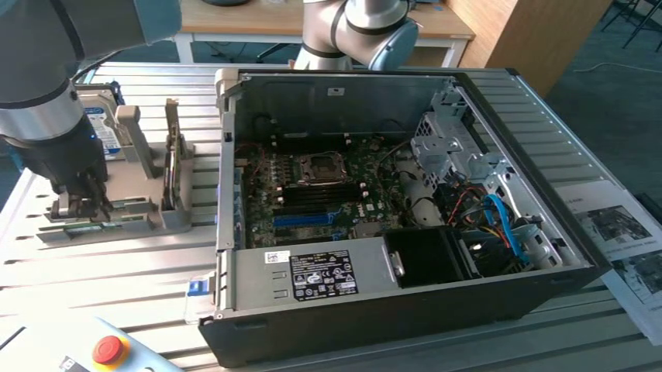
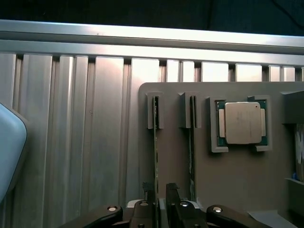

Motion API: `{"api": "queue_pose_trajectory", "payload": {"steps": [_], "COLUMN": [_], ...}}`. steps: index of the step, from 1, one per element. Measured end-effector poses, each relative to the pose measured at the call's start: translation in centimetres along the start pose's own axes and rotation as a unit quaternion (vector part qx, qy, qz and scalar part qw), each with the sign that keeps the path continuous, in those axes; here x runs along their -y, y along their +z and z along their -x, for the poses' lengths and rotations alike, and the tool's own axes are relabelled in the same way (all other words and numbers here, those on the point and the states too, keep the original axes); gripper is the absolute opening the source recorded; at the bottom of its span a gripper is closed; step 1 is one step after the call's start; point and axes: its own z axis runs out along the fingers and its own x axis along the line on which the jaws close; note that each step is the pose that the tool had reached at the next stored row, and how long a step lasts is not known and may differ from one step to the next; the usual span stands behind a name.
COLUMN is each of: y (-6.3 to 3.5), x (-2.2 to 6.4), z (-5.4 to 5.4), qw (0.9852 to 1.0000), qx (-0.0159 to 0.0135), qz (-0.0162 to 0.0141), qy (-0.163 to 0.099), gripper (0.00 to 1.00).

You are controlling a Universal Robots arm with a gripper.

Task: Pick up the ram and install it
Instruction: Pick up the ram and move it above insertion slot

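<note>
Claw (image 2: 160,189): released, astride ram (image 2: 156,142), no grip yet.
Ram: edge-up in holder (image 2: 228,175) slot, prob. so flat sides face claw.

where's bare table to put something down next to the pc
Best patch: bare table bordered by the grey holder, the computer case and the red-button box. A thinner strip lies beyond the holder. Crowded: the holder, with the gripper at it, and the case's interior; papers cover the exterior view's right edge.
</note>
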Motion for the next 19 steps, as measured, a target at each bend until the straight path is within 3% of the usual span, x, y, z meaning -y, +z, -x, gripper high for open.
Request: {"api": "queue_pose_trajectory", "payload": {"steps": [1,19], "y": [0.57,0.62], "x": [0.02,0.03], "z": [-0.02,-0.02], "qw": [1.0000,0.9996], "qx": [0.0000,-0.0013], "qz": [0.0000,0.0009], "qy": [0.000,-0.030], "gripper": [0.24,0.24]}}
